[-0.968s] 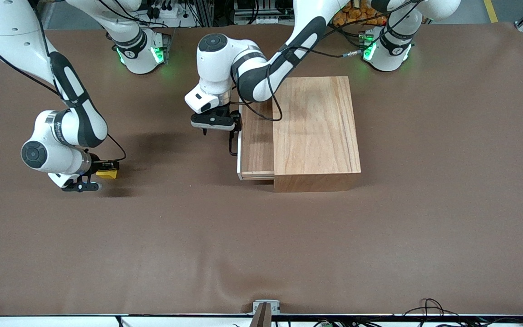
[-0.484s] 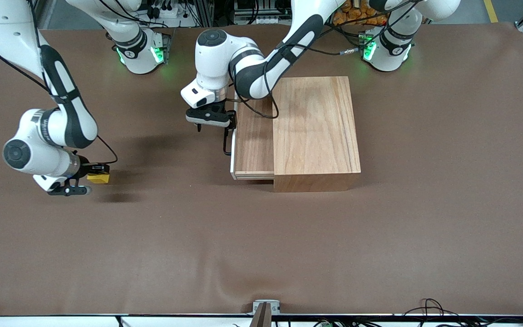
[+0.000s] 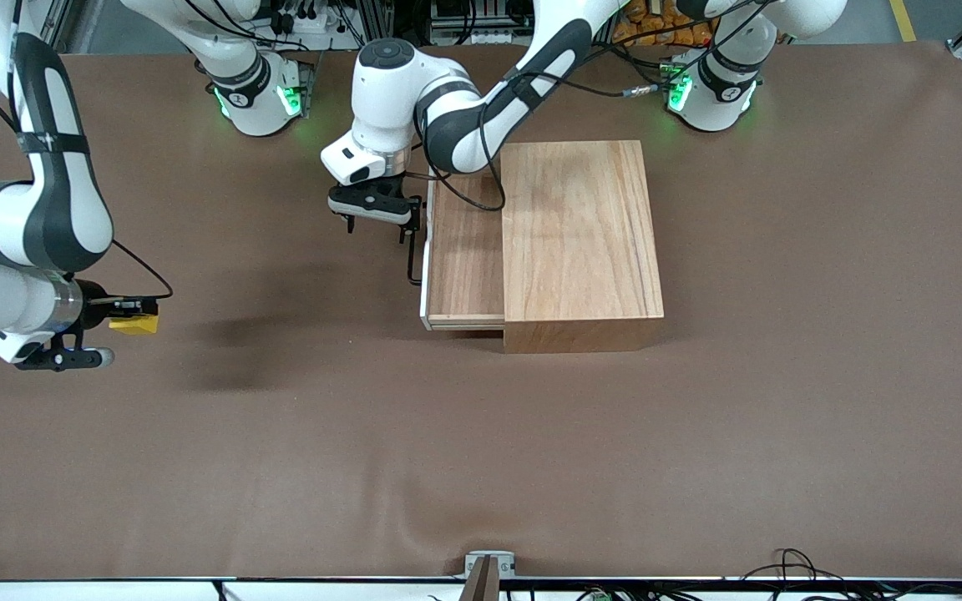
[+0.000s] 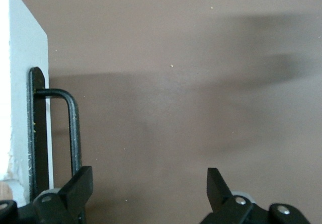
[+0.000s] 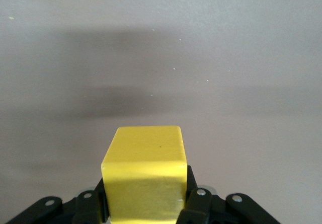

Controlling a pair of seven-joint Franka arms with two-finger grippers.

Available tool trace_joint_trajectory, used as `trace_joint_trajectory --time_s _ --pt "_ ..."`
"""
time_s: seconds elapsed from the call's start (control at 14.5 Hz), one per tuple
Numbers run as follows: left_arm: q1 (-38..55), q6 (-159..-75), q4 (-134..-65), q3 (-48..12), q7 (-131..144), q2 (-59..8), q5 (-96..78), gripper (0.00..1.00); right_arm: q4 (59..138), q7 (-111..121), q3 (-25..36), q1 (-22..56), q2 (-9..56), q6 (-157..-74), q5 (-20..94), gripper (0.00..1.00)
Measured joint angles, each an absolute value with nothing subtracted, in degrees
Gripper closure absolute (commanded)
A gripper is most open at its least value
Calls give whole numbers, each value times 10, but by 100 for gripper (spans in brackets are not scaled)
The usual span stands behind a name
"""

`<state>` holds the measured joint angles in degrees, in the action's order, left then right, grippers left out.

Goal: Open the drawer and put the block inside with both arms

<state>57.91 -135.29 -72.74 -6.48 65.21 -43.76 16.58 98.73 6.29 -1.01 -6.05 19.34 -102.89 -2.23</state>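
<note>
The drawer (image 3: 466, 250) stands partly pulled out of the light-wood box (image 3: 581, 242), its white front panel (image 3: 424, 267) facing the right arm's end of the table. My left gripper (image 3: 377, 229) is open at the black wire handle (image 3: 411, 260). In the left wrist view one finger (image 4: 75, 189) lies against the handle's bar (image 4: 74, 133), and the gripper (image 4: 150, 186) holds nothing. My right gripper (image 3: 118, 321) is shut on the yellow block (image 3: 135, 322) and holds it over the table at the right arm's end. The block fills the lower middle of the right wrist view (image 5: 146, 153).
The brown cloth table (image 3: 481, 442) spreads wide toward the front camera. The arms' green-lit bases (image 3: 260, 96) (image 3: 711, 92) stand along its back edge. A small metal bracket (image 3: 489, 563) and loose cables (image 3: 790, 563) sit at the front edge.
My left gripper has drawn the drawer farther out toward the right arm's end. My right gripper has carried the block away from the box, toward the table's end.
</note>
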Motion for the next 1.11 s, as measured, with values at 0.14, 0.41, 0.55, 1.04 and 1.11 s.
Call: trace_joint_trajectory --time_s 0.14,0.41,0.55,1.04,1.11 --pt "577 -1338 -720 -64 653 -429 150 0 957 63 -12 -48 193 -996 -21 100" --pt "551 -1276 -713 -61 651 -375 112 0 924 61 -14 -17 190 -955 0 100" --pt "523 -1235 -712 -59 616 -343 88 0 921 51 -14 -5 183 -944 20 100" --pt "418 -1104 -713 -58 433 -278 50 0 920 -63 -17 82 161 -932 77 100" --pt "408 -1094 -714 -57 416 -276 50 0 920 -85 -17 99 160 -932 87 100"
